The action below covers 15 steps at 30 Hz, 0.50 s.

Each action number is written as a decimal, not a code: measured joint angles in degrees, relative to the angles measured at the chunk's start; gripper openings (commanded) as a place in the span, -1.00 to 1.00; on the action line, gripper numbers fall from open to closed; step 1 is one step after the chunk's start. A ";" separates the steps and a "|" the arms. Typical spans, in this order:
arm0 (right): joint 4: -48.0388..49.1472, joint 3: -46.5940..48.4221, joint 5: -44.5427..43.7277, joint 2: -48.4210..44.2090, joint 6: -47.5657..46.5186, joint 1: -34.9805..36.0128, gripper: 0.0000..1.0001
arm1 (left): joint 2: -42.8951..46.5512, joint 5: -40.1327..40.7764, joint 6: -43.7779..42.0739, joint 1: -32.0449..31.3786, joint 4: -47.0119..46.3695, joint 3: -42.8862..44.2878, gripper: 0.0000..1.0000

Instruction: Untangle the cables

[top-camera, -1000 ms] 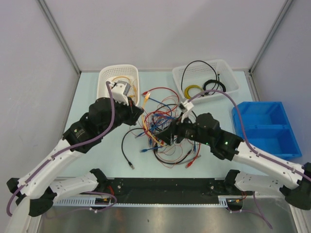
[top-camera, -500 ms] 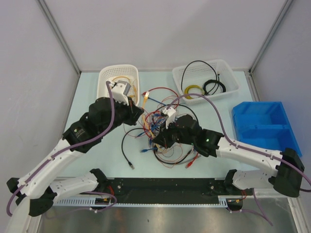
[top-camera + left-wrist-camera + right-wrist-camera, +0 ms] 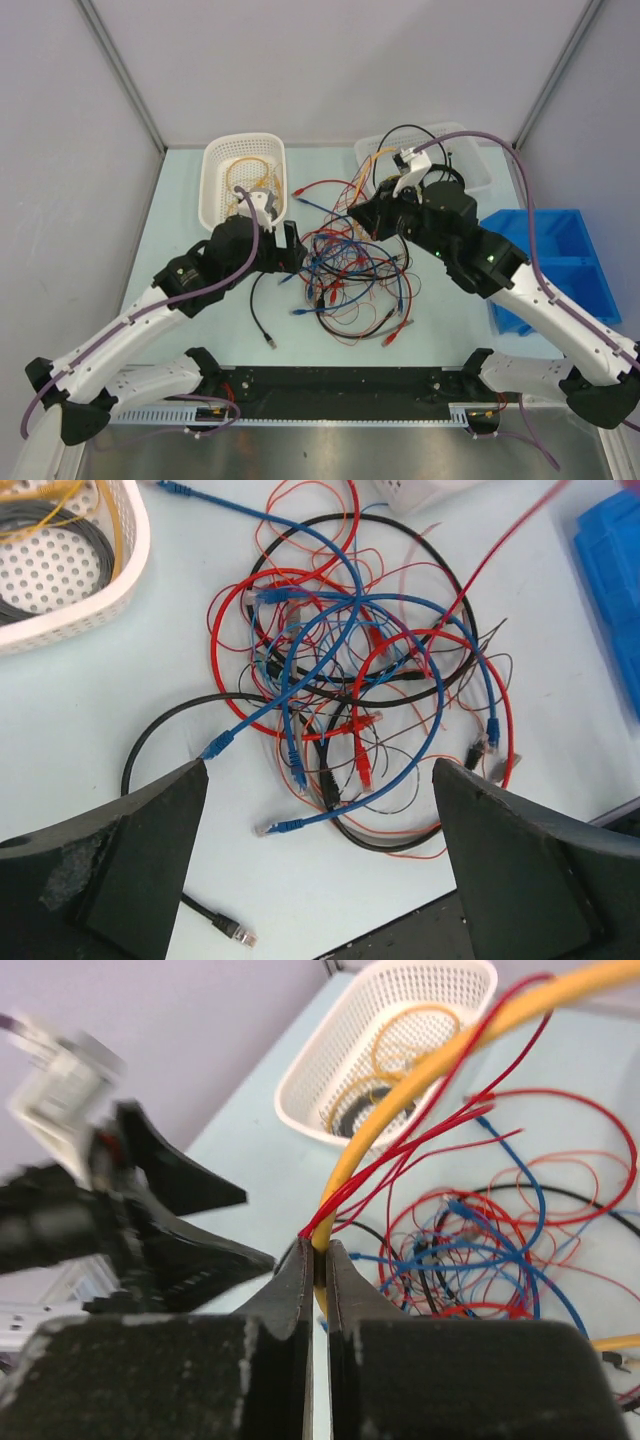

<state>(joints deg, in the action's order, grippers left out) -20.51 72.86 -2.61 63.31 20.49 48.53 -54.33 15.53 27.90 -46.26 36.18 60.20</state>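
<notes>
A pale blue worktop [image 3: 190,195] carries everything. At its right edge sits a blue plastic bin [image 3: 570,240] with two parts. At the back stand two white plastic baskets with holes, the left basket [image 3: 213,190] and the right basket [image 3: 480,168]. The left one has yellow and black loops inside.

In the middle of the worktop lies the tangle of thin cables [image 3: 350,275], red, blue and black, all looped through each other.

The left hand [image 3: 320,860] hangs over the tangle with its two fingers wide apart. The right hand [image 3: 318,1260] is pinched tight on a yellow-orange cable [image 3: 420,1080] and some thin red wires [image 3: 400,1150], lifted up near the right basket.
</notes>
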 measured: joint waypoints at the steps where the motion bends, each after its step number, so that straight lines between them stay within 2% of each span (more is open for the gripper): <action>1: -0.31 1.46 0.00 -0.11 -0.04 -0.02 -1.00 | 0.13 0.20 0.52 0.00 -0.13 -1.11 0.99; 8: -1.62 4.79 3.30 0.17 1.79 -0.04 -1.00 | 3.19 -1.27 2.78 0.00 -3.10 -7.02 0.99; 15: -1.44 4.79 8.20 0.15 5.25 -0.02 -1.00 | 9.99 -4.17 3.89 0.00 -15.13 -14.32 0.99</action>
<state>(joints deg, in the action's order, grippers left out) -21.96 77.65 5.58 63.46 25.74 48.51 -44.34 11.35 31.79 -46.26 21.06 45.89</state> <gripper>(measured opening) 0.032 0.995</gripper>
